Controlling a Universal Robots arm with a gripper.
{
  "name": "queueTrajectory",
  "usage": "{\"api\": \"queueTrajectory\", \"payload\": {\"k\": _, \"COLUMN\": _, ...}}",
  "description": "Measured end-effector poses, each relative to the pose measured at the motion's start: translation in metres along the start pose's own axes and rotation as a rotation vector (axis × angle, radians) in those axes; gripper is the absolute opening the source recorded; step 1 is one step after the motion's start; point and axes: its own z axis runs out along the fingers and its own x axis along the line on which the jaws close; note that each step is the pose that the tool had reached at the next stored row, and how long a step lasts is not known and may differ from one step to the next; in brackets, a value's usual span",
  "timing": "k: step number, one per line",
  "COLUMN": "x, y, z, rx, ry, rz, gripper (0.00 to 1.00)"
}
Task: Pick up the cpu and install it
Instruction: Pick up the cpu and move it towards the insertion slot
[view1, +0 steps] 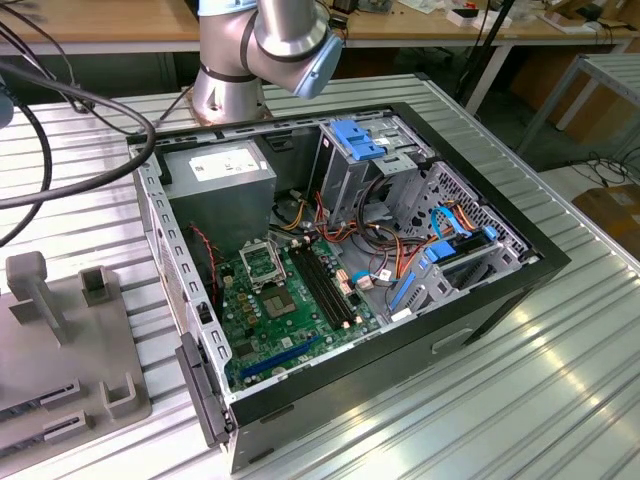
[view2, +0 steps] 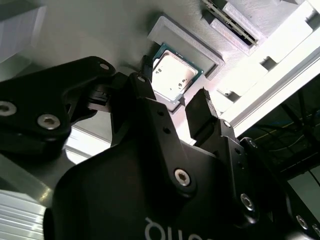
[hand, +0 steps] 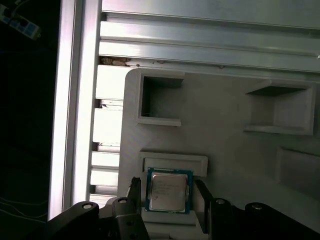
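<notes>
Cpu (hand: 168, 190) is lying flat, lid up, in a tray (hand: 225, 115) recess, its print illegible. Gripper (hand: 169, 196) is straddling it, fingers (hand: 204, 195) spread.

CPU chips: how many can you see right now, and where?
1. In the first wrist view the cpu lies flat in a recess of the grey tray, between the open fingers of the gripper. More could be hidden beneath the gripper body.

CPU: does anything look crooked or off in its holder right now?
Nothing stands out. The cpu lies flat and square in its holder pocket, and the open gripper straddles it, apparently without touching.
</notes>
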Motion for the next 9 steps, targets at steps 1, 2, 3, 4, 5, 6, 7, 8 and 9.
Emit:
{"api": "queueTrajectory", "payload": {"k": 1, "x": 0.0000, "y": 0.0000, "z": 0.0000, "rx": 0.0000, "ry": 0.0000, "rz": 0.000, "gripper": 0.54}}
{"api": "queueTrajectory", "payload": {"k": 2, "x": -0.0001, "y": 0.0000, "z": 0.0005, "rx": -0.0001, "ry": -0.0002, "rz": 0.000, "gripper": 0.54}}
{"api": "queueTrajectory", "payload": {"k": 3, "x": -0.0001, "y": 0.0000, "z": 0.0014, "rx": -0.0003, "ry": -0.0007, "rz": 0.003, "gripper": 0.54}}
{"api": "queueTrajectory", "payload": {"k": 4, "x": 0.0000, "y": 0.0000, "z": 0.0027, "rx": -0.0002, "ry": -0.0005, "rz": 0.009, "gripper": 0.54}}
{"api": "queueTrajectory", "payload": {"k": 5, "x": -0.0001, "y": -0.0001, "z": 0.0036, "rx": 0.0003, "ry": -0.0005, "rz": 0.021, "gripper": 0.54}}
{"api": "queueTrajectory", "payload": {"k": 6, "x": -0.0001, "y": -0.0001, "z": 0.0036, "rx": 0.0004, "ry": -0.0006, "rz": 0.024, "gripper": 0.54}}
{"api": "queueTrajectory", "payload": {"k": 7, "x": -0.0001, "y": -0.0001, "z": 0.0036, "rx": 0.0003, "ry": -0.0006, "rz": 0.024, "gripper": 0.54}}
{"api": "queueTrajectory", "payload": {"k": 8, "x": -0.0001, "y": -0.0001, "z": 0.0036, "rx": 0.0003, "ry": -0.0007, "rz": 0.025, "gripper": 0.54}}
{"api": "queueTrajectory", "payload": {"k": 9, "x": -0.0001, "y": -0.0001, "z": 0.0036, "rx": 0.0003, "ry": -0.0008, "rz": 0.025, "gripper": 0.54}}
